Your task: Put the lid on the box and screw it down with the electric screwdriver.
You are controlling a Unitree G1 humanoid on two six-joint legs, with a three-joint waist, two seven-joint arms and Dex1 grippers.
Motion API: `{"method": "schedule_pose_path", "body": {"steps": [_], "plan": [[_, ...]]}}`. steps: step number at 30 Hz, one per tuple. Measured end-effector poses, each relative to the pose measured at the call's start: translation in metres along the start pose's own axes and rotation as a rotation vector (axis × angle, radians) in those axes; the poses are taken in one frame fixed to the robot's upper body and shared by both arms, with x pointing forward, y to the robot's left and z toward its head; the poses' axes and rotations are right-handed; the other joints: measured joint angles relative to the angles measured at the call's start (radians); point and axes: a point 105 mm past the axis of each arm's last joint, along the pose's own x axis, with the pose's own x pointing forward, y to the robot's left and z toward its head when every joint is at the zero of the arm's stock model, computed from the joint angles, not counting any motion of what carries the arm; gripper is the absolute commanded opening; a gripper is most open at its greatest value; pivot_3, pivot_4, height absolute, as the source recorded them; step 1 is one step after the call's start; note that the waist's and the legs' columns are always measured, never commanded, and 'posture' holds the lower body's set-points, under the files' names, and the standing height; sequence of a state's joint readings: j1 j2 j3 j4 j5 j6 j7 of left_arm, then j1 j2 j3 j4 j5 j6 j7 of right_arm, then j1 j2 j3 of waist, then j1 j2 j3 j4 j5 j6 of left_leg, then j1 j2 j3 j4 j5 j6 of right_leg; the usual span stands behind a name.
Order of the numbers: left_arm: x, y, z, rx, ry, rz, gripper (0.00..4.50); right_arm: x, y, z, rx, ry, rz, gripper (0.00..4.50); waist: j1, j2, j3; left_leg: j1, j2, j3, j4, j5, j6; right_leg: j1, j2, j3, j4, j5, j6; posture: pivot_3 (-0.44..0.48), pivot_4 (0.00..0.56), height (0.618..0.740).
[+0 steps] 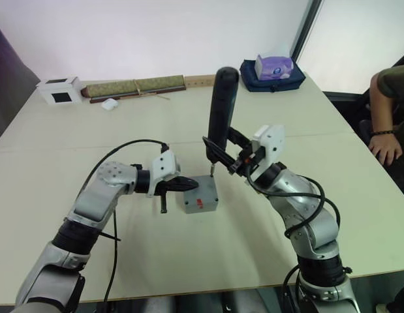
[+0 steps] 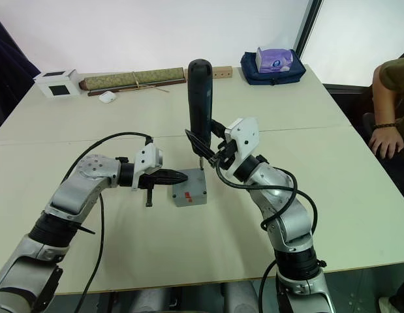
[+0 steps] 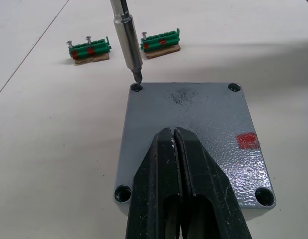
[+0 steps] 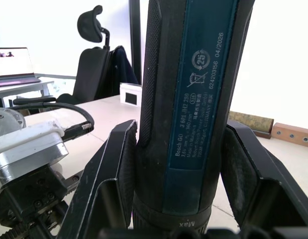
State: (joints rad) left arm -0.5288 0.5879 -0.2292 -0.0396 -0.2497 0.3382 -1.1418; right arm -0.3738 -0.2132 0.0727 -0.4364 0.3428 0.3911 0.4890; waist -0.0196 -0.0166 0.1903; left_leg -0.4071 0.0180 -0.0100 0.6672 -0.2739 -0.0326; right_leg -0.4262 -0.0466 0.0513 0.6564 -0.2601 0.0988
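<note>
Centre frame, I see the lid [image 3: 193, 134] seated on the box [image 1: 202, 203], hiding its inside. My left gripper [image 3: 178, 149], fingers together, presses the lid. My right gripper [image 4: 181, 169] clamps the electric screwdriver [image 1: 221, 111], bit in a corner hole.

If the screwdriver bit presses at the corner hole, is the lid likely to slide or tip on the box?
The lid looks like a stiff, flat metal plate lying flush on the box, so tipping seems unlikely. Its surface is finely textured, yet with no screws visible in its corner holes it could probably slide. The shut left gripper pressing on it should help steady it while the electric screwdriver bears down.
</note>
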Motion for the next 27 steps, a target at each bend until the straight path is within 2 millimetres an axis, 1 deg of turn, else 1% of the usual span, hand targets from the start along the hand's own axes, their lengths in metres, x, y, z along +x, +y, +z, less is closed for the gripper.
{"method": "schedule_pose_path", "body": {"steps": [6,13,22,27], "plan": [[0.000,0.000,0.000,0.000,0.001,0.000,0.00,0.002,0.004,-0.005,-0.003,0.015,0.025,1.84,0.000,0.000,0.000,0.000,0.000,0.000,0.000,0.000,0.000,0.000,0.000,0.000,0.000,0.000,0.000,0.000,0.150,0.740],[0.000,0.000,0.000,-0.001,0.001,0.000,0.00,0.001,0.007,-0.007,-0.023,-0.001,0.038,1.84,0.000,0.000,0.000,0.000,0.000,0.000,0.000,0.000,0.000,0.000,0.000,0.000,0.000,0.000,0.000,0.000,0.150,0.740],[0.000,-0.001,0.000,-0.003,0.002,0.000,0.00,-0.003,0.000,-0.011,-0.065,0.011,0.020,1.84,0.000,0.000,0.000,0.001,0.000,0.000,0.000,0.000,0.000,0.001,0.000,0.000,0.000,0.000,0.000,0.000,0.150,0.740],[0.001,-0.001,0.000,-0.002,0.001,-0.002,0.00,-0.003,-0.001,-0.011,-0.065,0.012,0.019,1.84,0.001,0.000,-0.001,0.001,0.000,0.000,0.000,0.000,0.000,0.001,0.000,0.000,0.000,0.000,0.000,0.000,0.150,0.740]]}}
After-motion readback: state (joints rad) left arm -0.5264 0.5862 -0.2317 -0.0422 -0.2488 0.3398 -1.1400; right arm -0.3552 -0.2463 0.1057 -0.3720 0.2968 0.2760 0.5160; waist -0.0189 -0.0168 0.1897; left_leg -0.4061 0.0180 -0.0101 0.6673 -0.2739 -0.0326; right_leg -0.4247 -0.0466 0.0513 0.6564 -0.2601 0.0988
